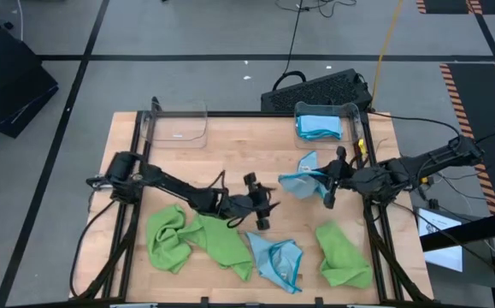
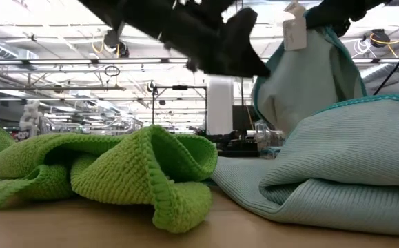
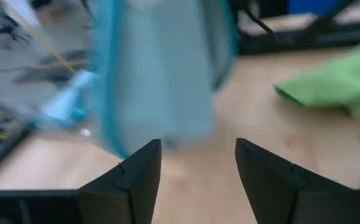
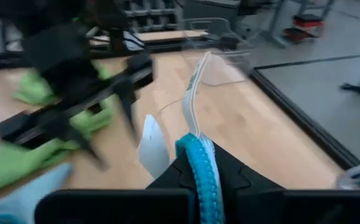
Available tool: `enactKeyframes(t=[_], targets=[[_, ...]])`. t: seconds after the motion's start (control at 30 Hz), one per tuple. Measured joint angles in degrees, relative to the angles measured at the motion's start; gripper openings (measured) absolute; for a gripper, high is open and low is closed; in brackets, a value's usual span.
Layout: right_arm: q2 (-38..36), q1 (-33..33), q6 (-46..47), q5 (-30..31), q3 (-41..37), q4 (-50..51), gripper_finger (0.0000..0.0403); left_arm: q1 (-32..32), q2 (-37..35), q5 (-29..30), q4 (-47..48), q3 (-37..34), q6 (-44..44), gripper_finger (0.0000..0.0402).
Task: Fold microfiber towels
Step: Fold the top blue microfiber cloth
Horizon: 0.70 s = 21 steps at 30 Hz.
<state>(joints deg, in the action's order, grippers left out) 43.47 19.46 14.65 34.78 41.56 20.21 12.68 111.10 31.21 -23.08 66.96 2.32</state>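
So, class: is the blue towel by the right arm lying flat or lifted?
Lifted: the right end effector is shut on the blue towel, which hangs bunched above the table.

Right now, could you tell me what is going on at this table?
The robot is folding microfiber towels. The right pincer is shut on a light blue towel, holding it up off the table. The left pincer is open in front of that hanging towel, not yet gripping it. Two green towels and another blue towel lie crumpled on the near side of the table. A clear bin at the back holds folded blue towels.
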Motion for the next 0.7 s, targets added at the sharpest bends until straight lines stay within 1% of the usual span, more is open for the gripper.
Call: enactKeyframes(t=[0.1, 0.23, 0.33, 0.43, 0.6, 0.7], targets=[[-1.5, 0.1, 1.0, -0.6, 0.0, 0.3, 0.0008, -1.7, -1.5, 0.8, -2.7, 0.0, 4.2, 0.0209], [-2.9, 0.1, 1.2, -0.5, 0.0, 2.3, 0.0008, -4.4, -1.7, -1.9, -8.8, 0.0, 8.6, 0.0210], [-3.4, 0.1, 1.2, -0.4, 0.0, 2.9, 0.0009, -6.7, -1.7, -6.8, -10.1, 0.0, 7.9, 0.0210], [-3.7, 0.1, 1.2, -0.5, 0.0, 2.9, 0.0009, -8.8, -1.6, -10.3, -10.1, 0.0, 7.0, 0.0209], [-4.4, 0.1, 1.1, -1.9, 0.0, 2.9, 0.0009, -11.2, -1.6, -14.6, -9.7, 0.0, 6.3, 0.0209], [-4.9, 0.1, 1.0, -1.9, 0.0, 2.8, 0.0009, -12.1, -1.6, -15.0, -9.3, 0.0, 5.5, 0.0209]])
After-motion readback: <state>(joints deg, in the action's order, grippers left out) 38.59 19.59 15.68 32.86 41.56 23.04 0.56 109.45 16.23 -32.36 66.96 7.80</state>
